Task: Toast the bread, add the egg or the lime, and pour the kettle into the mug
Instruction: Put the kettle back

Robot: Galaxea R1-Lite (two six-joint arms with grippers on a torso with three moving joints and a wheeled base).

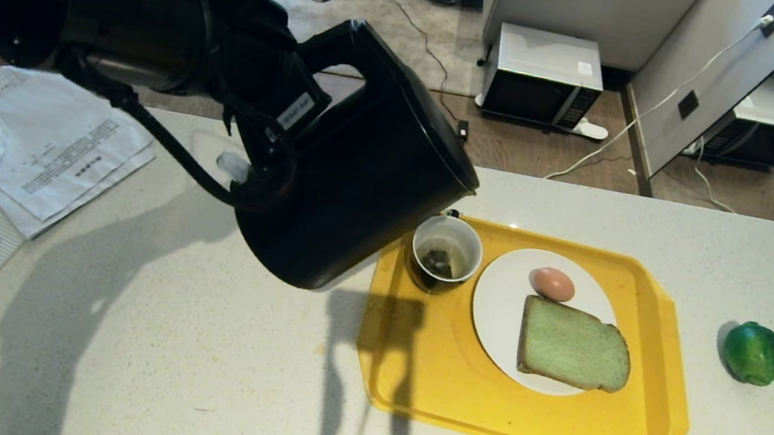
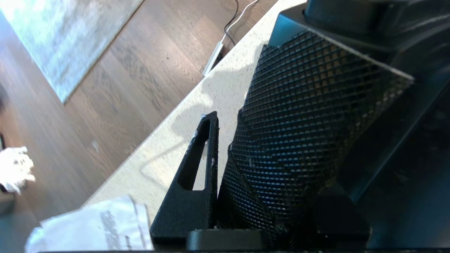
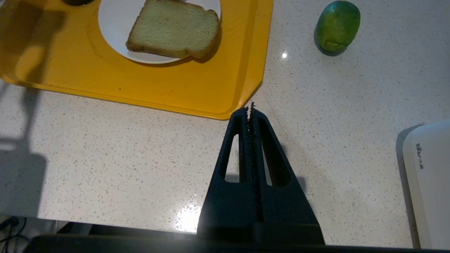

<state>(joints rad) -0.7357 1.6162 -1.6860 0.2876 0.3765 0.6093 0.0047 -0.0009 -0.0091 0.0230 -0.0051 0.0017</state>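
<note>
Black kettle (image 1: 353, 189) clamped at the handle by left gripper (image 1: 272, 116), tilted with spout just above mug (image 1: 446, 255) on yellow tray (image 1: 519, 414) — could overshoot the small rim and flood bread (image 1: 573, 347). Right gripper (image 3: 251, 109) pressed together, parked near the tray corner.

One kettle (image 1: 364, 168), one mug (image 1: 446, 254), one yellow tray (image 1: 519, 414), one white plate (image 1: 497, 303), one bread slice (image 1: 571, 346), one egg (image 1: 553, 284), one lime (image 1: 755, 353), two microwave ovens (image 1: 545, 76).

tilted kettle (image 1: 353, 189) beside mug (image 1: 446, 254), bare counter (image 1: 180, 371) left of tray (image 1: 525, 422), lime (image 1: 755, 353) on right
</note>
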